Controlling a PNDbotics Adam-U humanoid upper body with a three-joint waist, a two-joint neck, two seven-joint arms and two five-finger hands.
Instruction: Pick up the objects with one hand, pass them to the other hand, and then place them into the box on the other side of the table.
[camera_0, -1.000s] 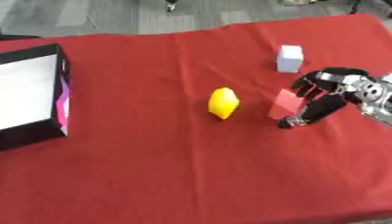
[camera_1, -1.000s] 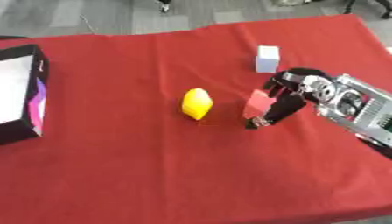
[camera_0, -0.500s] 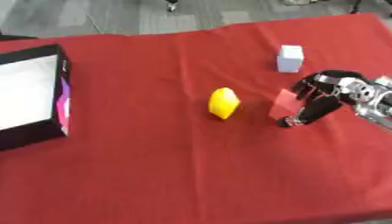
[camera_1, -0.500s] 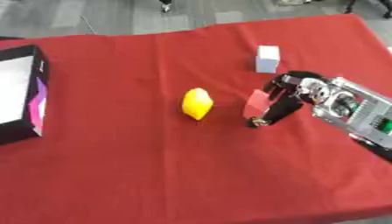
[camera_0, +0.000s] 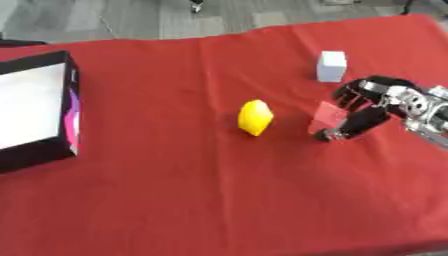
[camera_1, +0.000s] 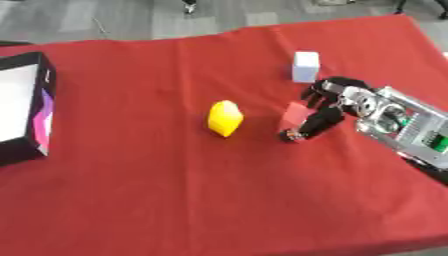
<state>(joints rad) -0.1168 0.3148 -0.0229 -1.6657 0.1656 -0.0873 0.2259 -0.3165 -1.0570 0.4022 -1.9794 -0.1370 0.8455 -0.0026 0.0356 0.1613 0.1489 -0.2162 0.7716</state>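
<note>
Right hand (camera_0: 366, 111) reaches for red block (camera_0: 328, 115) — unlabelled.

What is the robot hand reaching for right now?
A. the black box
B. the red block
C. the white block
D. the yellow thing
B: the right robot hand has its fingers and thumb open beside the red block, while the yellow thing, the white block and the black box sit untouched elsewhere on the red cloth.
</note>
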